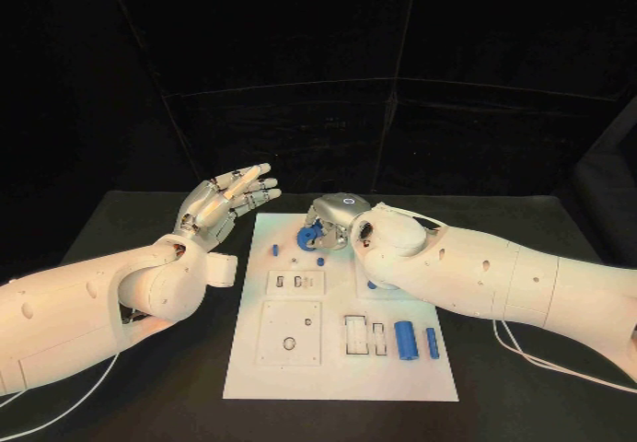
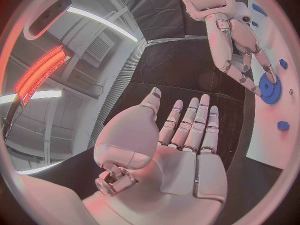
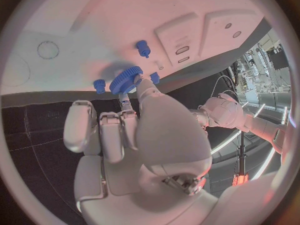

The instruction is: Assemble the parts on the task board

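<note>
Black counter (image 1: 133,368) carries the flat white rectangular task board (image 1: 339,378), long side running away from the robot, so both arms can reach it from either flank.

Left hand (image 1: 228,203) raised off the counter beside the board's far left corner, fingers straight and apart, palm empty. Likely parked clear so the other arm has room.

Right hand (image 1: 339,221) low over the far end of the board, fingers curled down onto the blue toothed plastic gear wheel (image 3: 126,79), pinching it at the rim between thumb and fingertips (image 3: 127,102). Gear sits at the board's surface among small blue pegs (image 3: 143,48); judged to be in the middle of seating it on a post, though the post itself is hidden.

Near end: two blue cylinders (image 1: 405,340) lie side by side just beside empty rectangular slots (image 1: 356,335), probably staged for later insertion.
</note>
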### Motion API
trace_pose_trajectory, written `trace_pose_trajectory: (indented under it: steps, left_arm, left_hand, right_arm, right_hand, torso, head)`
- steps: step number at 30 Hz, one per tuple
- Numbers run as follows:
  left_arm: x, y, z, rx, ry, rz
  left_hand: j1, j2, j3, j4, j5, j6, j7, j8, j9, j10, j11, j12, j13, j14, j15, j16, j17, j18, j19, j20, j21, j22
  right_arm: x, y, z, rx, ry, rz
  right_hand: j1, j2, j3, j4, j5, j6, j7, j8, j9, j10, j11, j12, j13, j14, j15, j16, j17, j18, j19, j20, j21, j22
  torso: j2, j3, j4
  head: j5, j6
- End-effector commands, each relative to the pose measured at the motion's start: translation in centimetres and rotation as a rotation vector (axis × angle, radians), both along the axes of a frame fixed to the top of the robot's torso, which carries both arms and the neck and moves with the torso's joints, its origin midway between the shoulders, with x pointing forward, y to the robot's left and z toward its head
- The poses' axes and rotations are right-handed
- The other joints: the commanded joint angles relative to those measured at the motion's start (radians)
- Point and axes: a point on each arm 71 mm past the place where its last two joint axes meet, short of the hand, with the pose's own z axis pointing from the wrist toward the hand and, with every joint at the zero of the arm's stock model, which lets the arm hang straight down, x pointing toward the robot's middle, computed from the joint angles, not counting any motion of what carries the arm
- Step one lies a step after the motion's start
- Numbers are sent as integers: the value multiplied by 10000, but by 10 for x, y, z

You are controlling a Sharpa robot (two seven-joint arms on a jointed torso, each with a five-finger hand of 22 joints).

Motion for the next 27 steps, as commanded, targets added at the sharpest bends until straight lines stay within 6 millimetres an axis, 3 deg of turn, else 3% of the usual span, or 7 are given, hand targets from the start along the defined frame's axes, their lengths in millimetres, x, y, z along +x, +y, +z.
trace_pose_trajectory:
  steps: [1,14,21,23,24,25,27]
  left_arm:
    - [0,-1,2,-55,-100,-153]
    - [0,-1,1,-44,-62,-175]
    - [1,-1,1,-39,-54,-175]
    - [1,-1,1,-38,-51,-176]
    - [1,-1,1,-37,-49,-176]
    - [1,-1,1,-36,-48,-175]
    - [1,-1,1,-33,-41,-175]
  left_hand:
    - [-124,14,60,-12,1,-91,1148,-49,-11,-61,-34,-45,-10,-39,-9,-72,-16,56,75,-3,43,12]
    - [-126,14,60,-11,1,-94,1148,-50,-11,-62,-34,-47,-10,-39,-9,-74,-16,56,77,-3,44,12]
    - [-126,14,60,-11,1,-94,1148,-50,-11,-62,-34,-47,-10,-39,-9,-74,-16,56,77,-3,44,12]
    - [-126,14,60,-11,1,-94,1148,-50,-11,-62,-34,-47,-10,-39,-9,-74,-16,56,77,-3,44,12]
    - [-126,14,60,-11,1,-94,1148,-50,-11,-62,-34,-47,-10,-39,-9,-74,-16,56,77,-3,44,12]
    - [-126,14,60,-11,1,-94,1148,-50,-11,-62,-34,-47,-10,-39,-9,-74,-16,56,77,-3,44,12]
    - [-126,14,60,-11,1,-94,1148,-50,-11,-62,-34,-47,-10,-39,-9,-74,-16,56,77,-3,44,12]
  right_arm:
    - [3,-6,-3,-174,-85,-454]
    - [4,-14,-1,-73,-379,-827]
    - [4,-16,-1,-127,-259,-745]
    - [4,-16,-2,-117,-151,-714]
    - [4,-16,-2,-111,-78,-699]
    - [4,-16,-3,-108,-41,-692]
    - [4,-16,-3,-81,84,-679]
  right_hand:
    - [-82,-30,68,-18,-52,8,-25,-62,4,244,23,-59,1466,855,-11,-21,1720,-75,36,44,16,-10]
    - [-147,-95,116,-29,-68,-79,5,-121,4,222,50,-95,1440,855,12,-23,1719,-75,35,64,14,-8]
    - [-375,-278,122,6,-127,-139,28,-160,20,216,81,-112,1436,852,44,-28,1709,-73,29,100,5,-16]
    - [-656,-476,0,106,-293,-185,29,-179,23,219,92,-114,1438,853,58,-27,1712,-75,33,115,7,-6]
    - [-1052,-709,-236,313,-732,-418,59,-264,-6,205,125,-141,1415,855,80,-23,1722,-82,44,128,16,19]
    - [-1297,-857,-405,484,-882,-677,112,-263,-25,194,168,-160,1400,856,112,-20,1727,-85,45,148,17,25]
    - [-1741,-1032,-870,1021,-733,-1192,233,-262,-10,177,290,-181,1386,859,208,-14,1740,-89,41,233,18,29]
  torso:
    - [1,5,-10]
    - [-5,-1,0]
    - [-2,0,-16]
    - [-3,-4,-14]
    - [-3,-6,-15]
    - [-3,-6,-18]
    - [0,-5,-19]
  head:
    - [-4,-8]
    - [-22,-34]
    - [-23,-59]
    - [-32,-56]
    - [-36,-57]
    - [-38,-56]
    - [-44,-51]
